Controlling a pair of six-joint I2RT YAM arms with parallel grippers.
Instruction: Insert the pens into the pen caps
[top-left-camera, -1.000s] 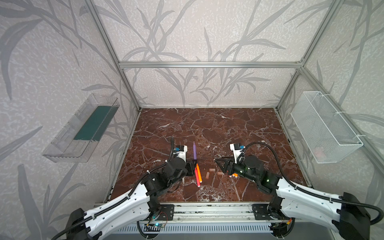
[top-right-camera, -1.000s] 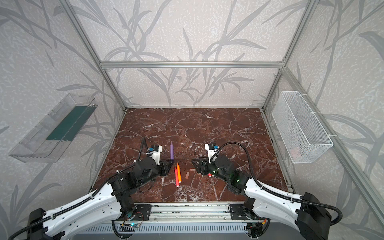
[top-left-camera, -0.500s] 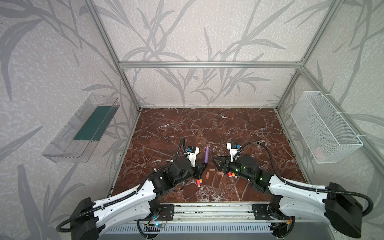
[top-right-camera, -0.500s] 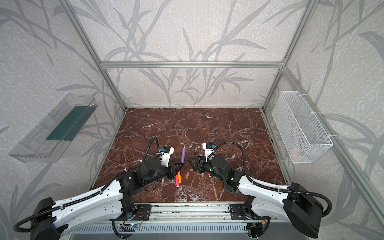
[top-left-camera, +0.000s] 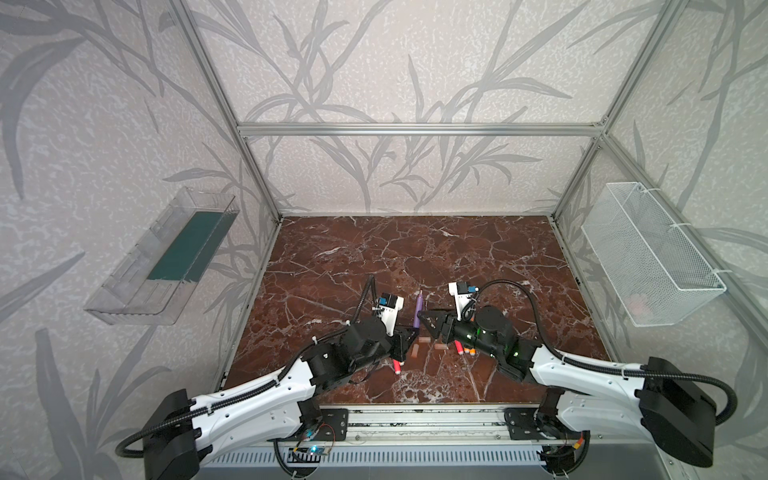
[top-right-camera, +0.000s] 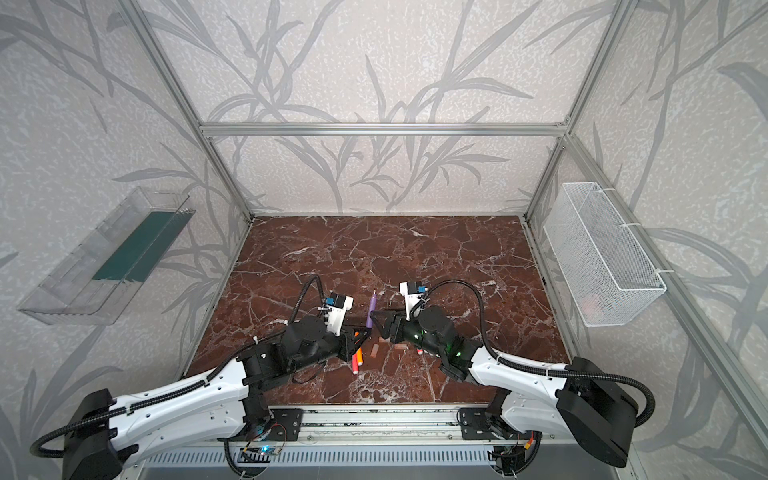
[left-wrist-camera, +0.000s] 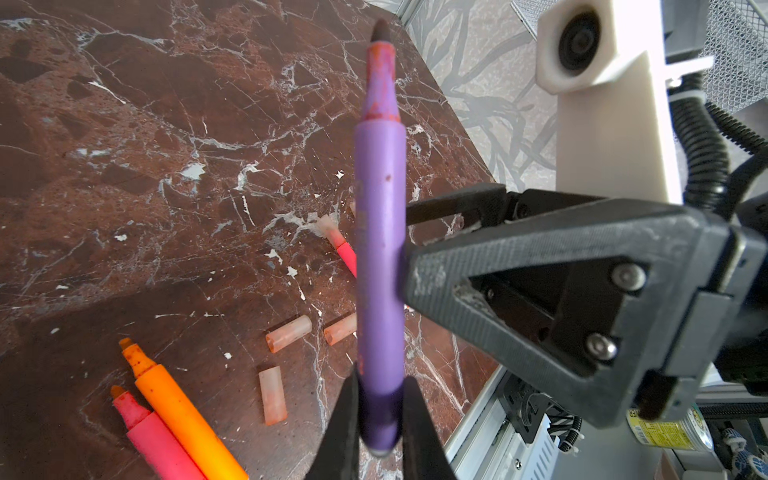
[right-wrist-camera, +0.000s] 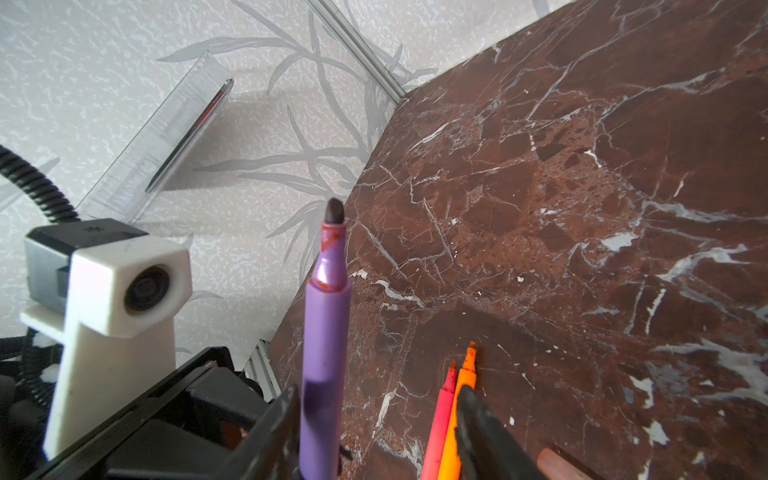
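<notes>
In both top views we see the left gripper (top-left-camera: 409, 331) clamped on the lower end of the purple pen (top-left-camera: 418, 309). The pen stands nearly upright, tip up, above the marble table (top-left-camera: 415, 257). The right gripper (top-left-camera: 424, 321) meets the pen's lower barrel from the opposite side, and three pen caps (top-left-camera: 415, 350) lie on the table just in front of the two grippers. From the left wrist we see that arm's two jaws pressed tight against the blunt end of the purple pen (left-wrist-camera: 380, 249), while one finger of the right gripper (left-wrist-camera: 410, 239) touches the barrel about midway up. On the table behind lie pen caps (left-wrist-camera: 289, 333) and, side by side, an orange pen (left-wrist-camera: 178, 407) and a pink pen (left-wrist-camera: 153, 440). From the right wrist we see its jaws parted and straddling the purple pen (right-wrist-camera: 324, 332): one finger (right-wrist-camera: 274, 436) lies against it and the other stands clear, so this gripper has no hold on it.
</notes>
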